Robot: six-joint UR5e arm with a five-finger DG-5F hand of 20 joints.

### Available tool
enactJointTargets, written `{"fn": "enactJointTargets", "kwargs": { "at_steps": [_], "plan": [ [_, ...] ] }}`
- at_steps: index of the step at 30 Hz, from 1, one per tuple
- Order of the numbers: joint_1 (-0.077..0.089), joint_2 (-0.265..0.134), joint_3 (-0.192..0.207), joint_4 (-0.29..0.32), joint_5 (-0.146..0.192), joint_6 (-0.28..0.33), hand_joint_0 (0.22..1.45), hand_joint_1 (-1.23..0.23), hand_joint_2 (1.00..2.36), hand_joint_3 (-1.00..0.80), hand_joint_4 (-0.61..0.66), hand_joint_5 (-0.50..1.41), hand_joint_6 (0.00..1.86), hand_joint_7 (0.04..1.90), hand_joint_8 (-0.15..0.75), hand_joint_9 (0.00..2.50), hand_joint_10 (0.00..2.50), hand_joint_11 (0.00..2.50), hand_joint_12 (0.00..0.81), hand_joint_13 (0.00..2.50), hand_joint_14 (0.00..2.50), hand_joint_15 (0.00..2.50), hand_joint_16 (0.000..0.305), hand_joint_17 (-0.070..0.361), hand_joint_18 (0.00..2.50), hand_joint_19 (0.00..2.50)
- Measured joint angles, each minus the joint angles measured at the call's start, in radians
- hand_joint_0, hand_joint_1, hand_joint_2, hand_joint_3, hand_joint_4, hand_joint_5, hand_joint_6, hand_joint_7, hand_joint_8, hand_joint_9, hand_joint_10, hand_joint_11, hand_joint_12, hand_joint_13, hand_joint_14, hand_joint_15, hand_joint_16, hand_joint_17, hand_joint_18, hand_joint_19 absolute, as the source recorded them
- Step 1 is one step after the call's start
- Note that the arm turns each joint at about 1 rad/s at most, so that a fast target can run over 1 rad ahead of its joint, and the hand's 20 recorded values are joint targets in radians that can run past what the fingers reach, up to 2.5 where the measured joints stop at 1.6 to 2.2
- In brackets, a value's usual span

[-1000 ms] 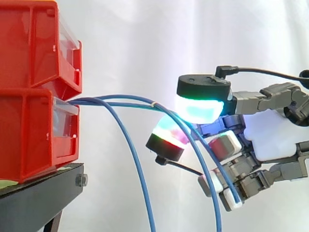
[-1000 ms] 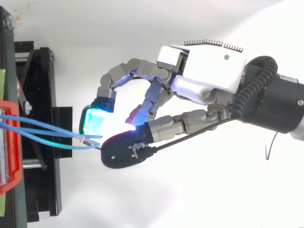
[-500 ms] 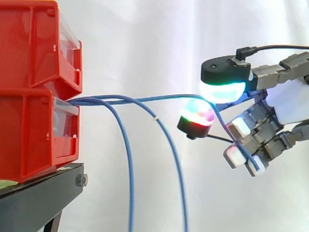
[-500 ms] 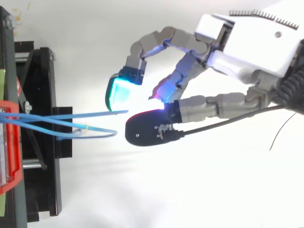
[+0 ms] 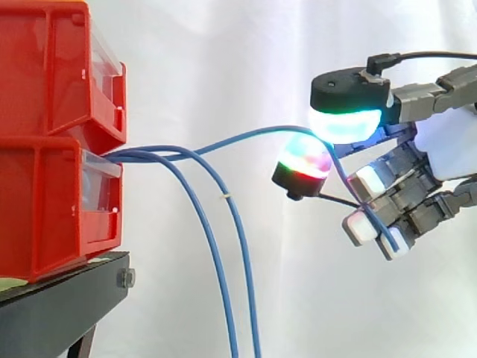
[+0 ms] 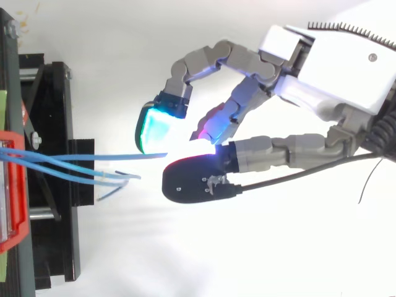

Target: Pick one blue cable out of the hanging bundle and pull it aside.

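Because all the blue cables come out of the lower red bin (image 5: pixel 52 216) on the far left, above the black stand (image 5: pixel 67 294), I start looking there. Two loose blue cables (image 5: pixel 228 200) droop from its mouth and hang down out of sight. The picked blue cable (image 5: pixel 246 136) goes another way. It climbs to the right, well apart from the other two, and ends in my hand (image 5: pixel 447 145). My fingers are curled, and I pinch that one cable between my cyan pad (image 5: pixel 344 125) and the red-and-green pad (image 5: pixel 302 160) just under it. The glow hides the exact spot, so the pinch looks firm to me, but I can't be sure. Past the pinch, the cable's tail runs down across my lower fingers.

To do this well, I think I should pull slowly and straight away from the bin, toward the right. I should squeeze just hard enough that the thin cable does not slip out. I should watch the two loose ones, so they hang free and do not get dragged along. If the cable goes very tight at the bin, I should stop pulling.
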State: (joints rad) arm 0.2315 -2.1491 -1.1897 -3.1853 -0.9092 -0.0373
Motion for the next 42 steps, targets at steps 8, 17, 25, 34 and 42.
{"fn": "enactJointTargets", "kwargs": {
  "at_steps": [8, 17, 25, 34, 42],
  "plan": [
    [0.011, 0.0, -0.069, 0.066, -0.042, 0.164, 0.56, -0.83, 1.0, -0.01, -0.04, -0.05, 0.9, 1.05, 0.304, 1.32, 0.02, 0.52, 0.407, 1.04, 0.02, 0.58, 0.064, 0.144, 0.93, 0.62],
    [0.017, 0.0, -0.113, 0.176, -0.049, 0.253, 0.52, -0.84, 1.15, 0.02, -0.1, -0.03, 0.88, 1.09, 0.309, 1.27, 0.01, 0.5, 0.424, 1.07, 0.02, 0.59, 0.067, 0.151, 0.95, 0.61],
    [0.021, -0.001, -0.114, 0.179, -0.051, 0.251, 0.55, -0.85, 1.06, 0.03, -0.1, -0.03, 0.88, 1.09, 0.31, 1.22, 0.01, 0.49, 0.426, 1.06, 0.02, 0.58, 0.066, 0.149, 0.95, 0.61],
    [0.028, -0.001, -0.114, 0.18, -0.052, 0.243, 0.55, -0.85, 1.02, 0.04, -0.13, -0.03, 0.88, 1.07, 0.292, 1.02, 0.01, 0.34, 0.425, 0.97, 0.02, 0.51, 0.064, 0.143, 0.89, 0.57],
    [0.031, 0.0, -0.114, 0.177, -0.049, 0.241, 0.55, -0.85, 1.01, 0.04, -0.18, -0.04, 0.89, 1.05, 0.286, 0.94, 0.01, 0.54, 0.447, 0.96, 0.02, 0.53, 0.063, 0.142, 0.89, 0.57]
  ]
}}
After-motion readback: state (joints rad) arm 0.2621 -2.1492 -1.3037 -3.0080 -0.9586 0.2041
